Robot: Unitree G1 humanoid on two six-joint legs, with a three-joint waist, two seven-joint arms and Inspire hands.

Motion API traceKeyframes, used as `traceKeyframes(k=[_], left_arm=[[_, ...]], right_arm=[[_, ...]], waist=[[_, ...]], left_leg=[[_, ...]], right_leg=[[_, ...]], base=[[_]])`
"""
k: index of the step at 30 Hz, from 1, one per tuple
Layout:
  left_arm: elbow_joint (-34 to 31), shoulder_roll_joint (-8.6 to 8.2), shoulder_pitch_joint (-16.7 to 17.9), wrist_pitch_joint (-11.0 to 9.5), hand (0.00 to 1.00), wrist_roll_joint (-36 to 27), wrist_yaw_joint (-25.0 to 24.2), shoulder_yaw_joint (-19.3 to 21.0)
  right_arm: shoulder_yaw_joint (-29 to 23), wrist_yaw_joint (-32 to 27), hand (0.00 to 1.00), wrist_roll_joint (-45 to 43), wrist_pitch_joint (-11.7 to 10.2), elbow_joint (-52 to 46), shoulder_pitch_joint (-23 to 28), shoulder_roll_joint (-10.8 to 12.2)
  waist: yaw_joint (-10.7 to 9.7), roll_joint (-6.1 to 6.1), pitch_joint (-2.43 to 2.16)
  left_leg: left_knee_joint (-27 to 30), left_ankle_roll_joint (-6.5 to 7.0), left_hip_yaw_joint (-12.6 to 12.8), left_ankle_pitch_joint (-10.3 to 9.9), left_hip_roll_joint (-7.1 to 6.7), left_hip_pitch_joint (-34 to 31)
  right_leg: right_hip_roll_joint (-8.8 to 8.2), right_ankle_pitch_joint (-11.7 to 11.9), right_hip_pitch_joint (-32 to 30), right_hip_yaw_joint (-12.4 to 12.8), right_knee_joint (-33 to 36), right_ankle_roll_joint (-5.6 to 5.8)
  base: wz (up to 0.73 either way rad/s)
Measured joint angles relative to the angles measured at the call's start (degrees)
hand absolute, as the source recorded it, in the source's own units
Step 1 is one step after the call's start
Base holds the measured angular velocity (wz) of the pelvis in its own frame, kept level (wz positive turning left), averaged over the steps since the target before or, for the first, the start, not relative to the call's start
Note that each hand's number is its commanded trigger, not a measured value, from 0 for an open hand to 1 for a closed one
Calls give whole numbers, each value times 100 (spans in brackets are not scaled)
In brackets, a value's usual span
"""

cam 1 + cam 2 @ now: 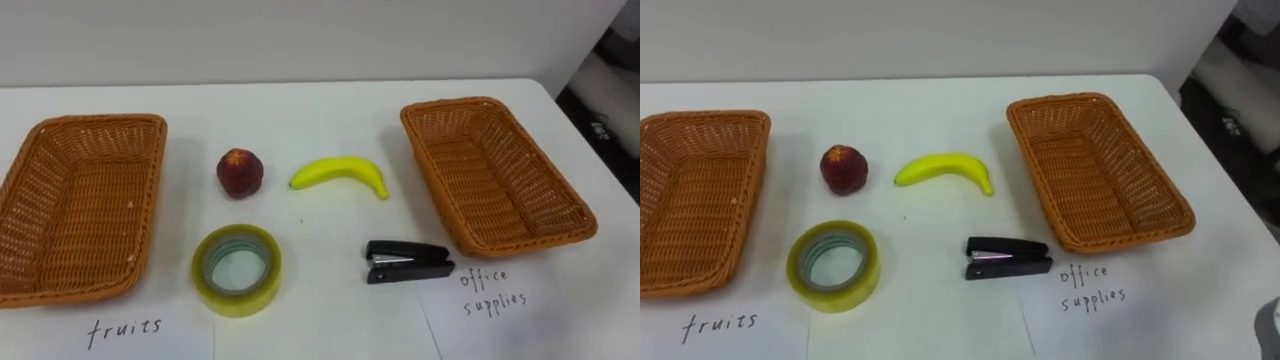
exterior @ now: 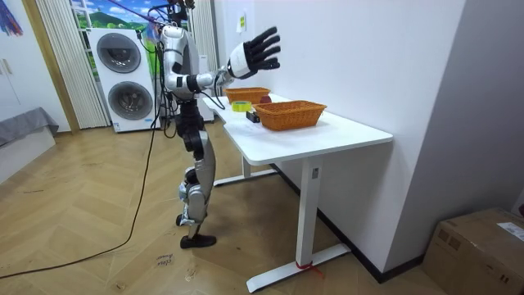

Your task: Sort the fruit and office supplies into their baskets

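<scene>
On the white table (image 1: pixel 330 110) a dark red peach (image 1: pixel 240 172) and a yellow banana (image 1: pixel 340 172) lie side by side in the middle. In front of them are a yellowish roll of tape (image 1: pixel 235 298) and a black stapler (image 1: pixel 408 262). An empty wicker basket (image 1: pixel 100 122) at the left has a paper label reading "fruits" (image 1: pixel 125 328). A second empty basket (image 1: pixel 520 240) at the right has the label "office supplies" (image 1: pixel 490 290). In the room view I stand at the table's long front side with my right hand (image 2: pixel 255 51) raised high over it, fingers spread, holding nothing.
A white wall runs behind the table's far edge. The right table edge drops off beside the office basket. In the room view, stacked washing machines (image 2: pixel 123 78) stand behind me and a cardboard box (image 2: pixel 483 246) sits on the floor at the room view's right.
</scene>
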Motion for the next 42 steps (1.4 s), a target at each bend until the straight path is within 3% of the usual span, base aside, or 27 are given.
traceKeyframes(k=[6,12,17,23,34,42], left_arm=[[-4,21,-14,-3,0,12,-214,-33],[1,101,-13,1,0,7,-344,-226],[-13,118,-2,14,0,9,-447,-279],[-29,120,-41,16,0,25,-574,-276],[1,151,-254,12,0,279,-830,-285],[0,150,-306,13,0,516,-855,-393]], right_arm=[[323,389,0,-625,-2,-422,-83,-82],[925,857,0,-705,4,-559,-390,-179],[1052,1242,0,-782,6,-560,-551,-180],[1472,1701,0,-1387,16,-560,-668,-206],[1758,2375,0,-2243,-5,-560,-678,-211],[2062,3000,0,-2300,-4,-552,-709,-212]], waist=[[115,-15,-29],[203,-86,-10],[260,-92,16],[351,-71,16],[472,-60,20],[495,-2,38]], left_leg=[[-4,7,-8,5,2,6],[2,9,-51,6,10,21],[46,24,-178,14,-7,15],[91,53,-214,38,-20,-93],[140,54,-305,38,-23,-97],[130,53,-326,38,-20,-98]], right_leg=[[-1,4,-48,-30,12,-3],[1,21,27,-69,19,-13],[-36,27,85,-216,3,-6],[-66,28,1,-253,8,-10],[-67,32,104,-344,-51,-15],[-48,41,163,-353,-75,-14]], base=[[0],[4],[15],[2],[4],[1]])
